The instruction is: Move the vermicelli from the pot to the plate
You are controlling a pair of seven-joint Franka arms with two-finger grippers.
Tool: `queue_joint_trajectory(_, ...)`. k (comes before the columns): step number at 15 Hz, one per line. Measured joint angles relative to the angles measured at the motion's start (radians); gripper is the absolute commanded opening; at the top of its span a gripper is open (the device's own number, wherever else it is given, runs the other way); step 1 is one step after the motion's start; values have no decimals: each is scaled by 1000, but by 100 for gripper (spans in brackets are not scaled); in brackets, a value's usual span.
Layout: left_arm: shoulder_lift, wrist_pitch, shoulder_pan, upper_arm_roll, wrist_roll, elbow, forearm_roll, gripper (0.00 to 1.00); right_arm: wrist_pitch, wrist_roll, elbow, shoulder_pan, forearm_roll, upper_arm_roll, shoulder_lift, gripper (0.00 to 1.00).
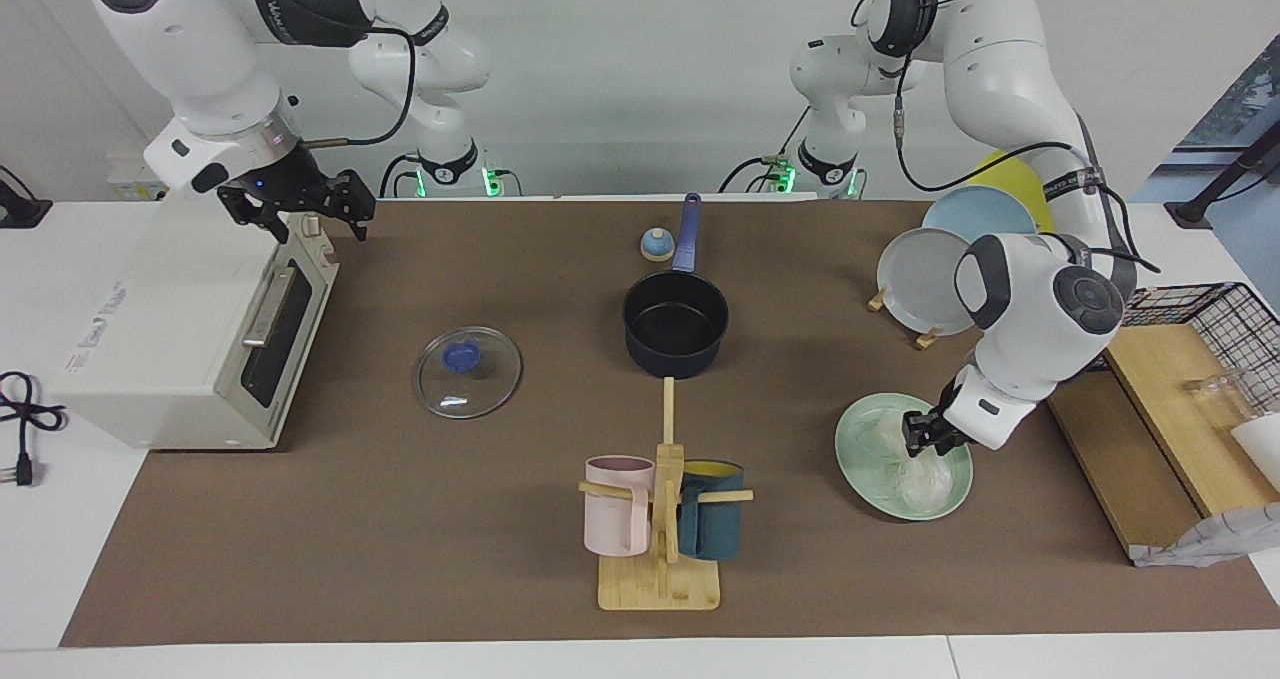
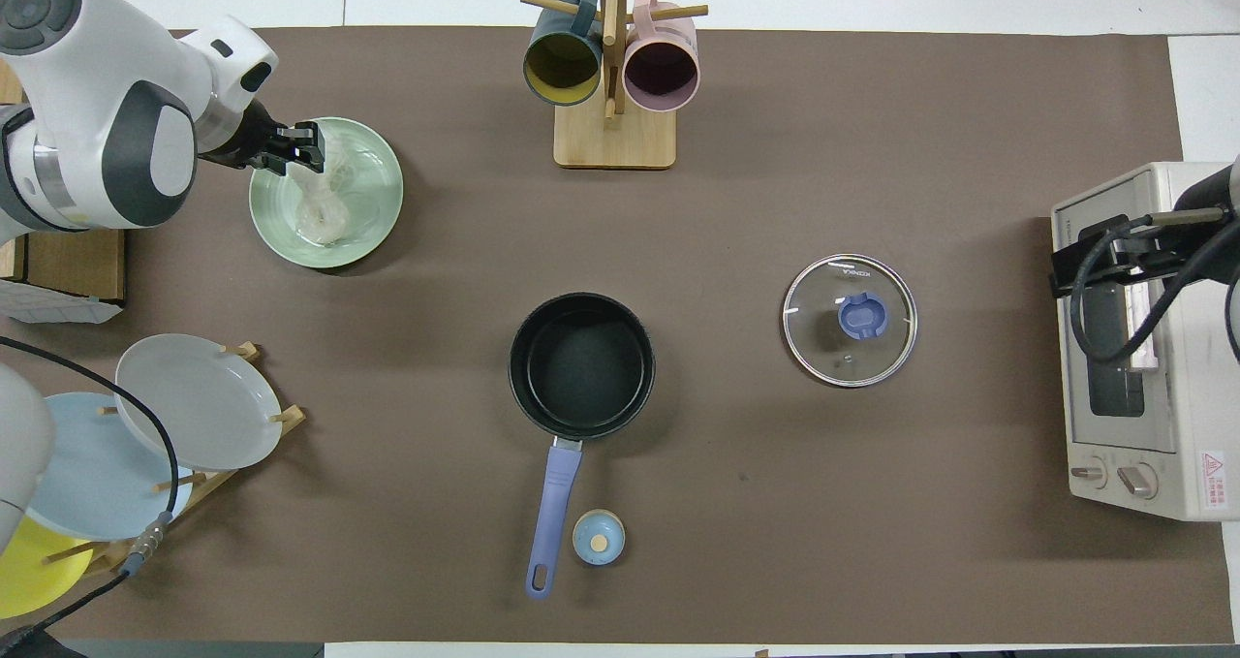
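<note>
Your left gripper (image 1: pixel 928 437) hangs over the plate (image 1: pixel 860 459), fingers parted above the noodles (image 1: pixel 925 479) lying there; pot (image 1: pixel 676 321) empty, only withdrawal remains.

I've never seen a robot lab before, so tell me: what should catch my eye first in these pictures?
First, the left gripper low over the mint-green plate at the left arm's end of the table, with the glassy vermicelli lying on that plate. Next, the dark pot mid-table, with nothing in it, its glass lid lying flat beside it. The right gripper waits above the toaster oven.
</note>
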Motion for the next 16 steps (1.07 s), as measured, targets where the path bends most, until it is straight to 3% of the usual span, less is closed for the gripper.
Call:
queue_joint_trajectory(3, -98, -94, 1, 10, -10, 15, 3, 100, 0, 3, 2, 2, 0, 0, 0, 100)
queue_joint_trajectory(10, -440, -475, 2, 23, -33, -8, 5, 100, 0, 3, 2, 2, 0, 0, -1, 100)
queue_joint_trajectory(16, -536, -496, -4, 12, -74, -181, 5, 100, 0, 4, 2, 4, 0, 4, -3, 100)
